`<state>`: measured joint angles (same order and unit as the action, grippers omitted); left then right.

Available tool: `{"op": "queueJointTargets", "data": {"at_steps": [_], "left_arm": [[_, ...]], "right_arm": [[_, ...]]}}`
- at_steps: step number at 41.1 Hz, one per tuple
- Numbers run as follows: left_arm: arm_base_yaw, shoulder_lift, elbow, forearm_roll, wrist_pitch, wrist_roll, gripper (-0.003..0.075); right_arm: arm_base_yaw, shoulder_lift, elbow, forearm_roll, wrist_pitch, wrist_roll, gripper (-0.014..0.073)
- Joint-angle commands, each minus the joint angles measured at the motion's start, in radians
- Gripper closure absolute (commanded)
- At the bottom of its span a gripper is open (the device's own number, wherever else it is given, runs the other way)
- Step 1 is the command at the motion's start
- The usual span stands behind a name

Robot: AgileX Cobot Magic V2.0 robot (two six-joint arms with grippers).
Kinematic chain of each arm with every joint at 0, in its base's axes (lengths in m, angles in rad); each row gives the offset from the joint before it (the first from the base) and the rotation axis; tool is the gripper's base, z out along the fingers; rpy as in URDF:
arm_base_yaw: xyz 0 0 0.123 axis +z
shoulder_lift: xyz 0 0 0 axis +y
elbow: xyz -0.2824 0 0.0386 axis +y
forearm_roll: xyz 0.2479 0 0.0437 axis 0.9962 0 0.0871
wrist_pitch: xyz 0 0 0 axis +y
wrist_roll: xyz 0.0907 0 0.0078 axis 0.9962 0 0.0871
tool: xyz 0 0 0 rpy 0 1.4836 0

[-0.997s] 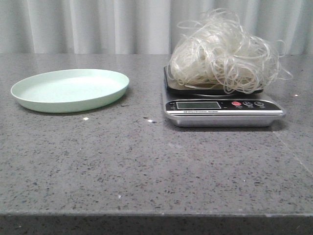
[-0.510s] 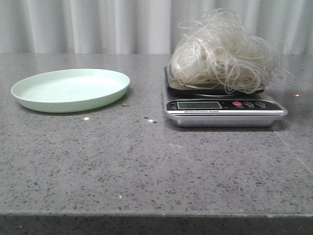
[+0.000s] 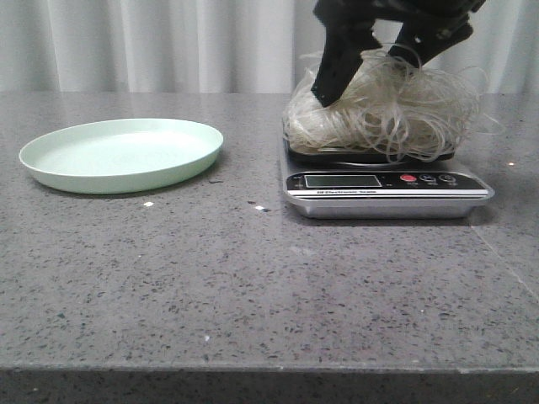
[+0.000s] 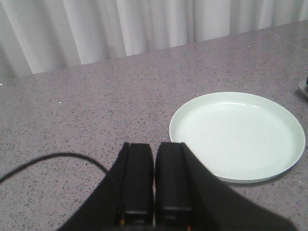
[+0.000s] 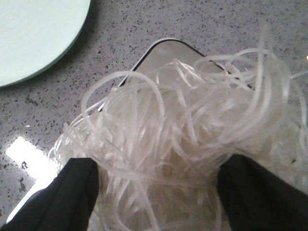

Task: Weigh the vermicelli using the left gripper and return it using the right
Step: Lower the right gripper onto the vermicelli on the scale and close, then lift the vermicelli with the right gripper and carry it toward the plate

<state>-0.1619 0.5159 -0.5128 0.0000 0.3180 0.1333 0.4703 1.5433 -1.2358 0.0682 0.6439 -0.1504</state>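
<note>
A grey speckled stone table [image 3: 253,286] runs back to a pale pleated curtain [image 3: 168,42]. In the front view the right gripper [image 3: 379,71] comes down from the top edge, its upper body cut off; its two dark fingers stand wide apart and sink into the top of the one ball of vermicelli [image 3: 383,114], which sits on the pan of a single digital kitchen scale [image 3: 383,187]. The fingertips are buried in the strands, and the display's reading is too small to make out. One pale green plate [image 3: 122,154] lies well off to the gripper's left, and a few small crumbs dot the table between plate and scale.

In the left wrist view the left gripper [image 4: 154,180] has its two black fingers pressed together on nothing, low over the table, the plate [image 4: 238,135] just beyond and beside them.

In the right wrist view the right gripper [image 5: 156,192] straddles the vermicelli [image 5: 187,134]; strands fill the gap between its fingers and hide most of the scale [image 5: 163,55]. Only an edge of the plate [image 5: 33,33] shows.
</note>
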Motion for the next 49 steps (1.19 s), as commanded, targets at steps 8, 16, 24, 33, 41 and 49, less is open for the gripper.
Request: {"op": "queueJointTargets", "data": {"at_steps": [8, 16, 24, 33, 41, 49], "left_arm": [[0.000, 0.002, -0.027, -0.009, -0.071, -0.006, 0.0583], [0.000, 0.002, -0.027, -0.009, -0.071, -0.006, 0.0583], [0.000, 0.002, -0.027, -0.009, -0.071, -0.006, 0.0583], [0.000, 0.002, -0.027, -0.009, -0.071, -0.006, 0.0583], [0.000, 0.002, -0.027, -0.009, -0.071, -0.006, 0.0583], [0.000, 0.002, -0.027, -0.009, -0.071, -0.006, 0.0583]], "right_arm": [[0.002, 0.042, -0.021, -0.012, 0.010, -0.011, 0.0014], [0.002, 0.042, -0.021, -0.012, 0.026, -0.011, 0.0304], [0.002, 0.041, -0.021, -0.012, 0.062, -0.011, 0.0438], [0.002, -0.009, -0.021, -0.012, 0.057, -0.011, 0.0442], [0.002, -0.089, -0.021, -0.012, 0.034, -0.011, 0.0442], [0.002, -0.165, -0.034, -0.012, -0.001, -0.011, 0.0442]]}}
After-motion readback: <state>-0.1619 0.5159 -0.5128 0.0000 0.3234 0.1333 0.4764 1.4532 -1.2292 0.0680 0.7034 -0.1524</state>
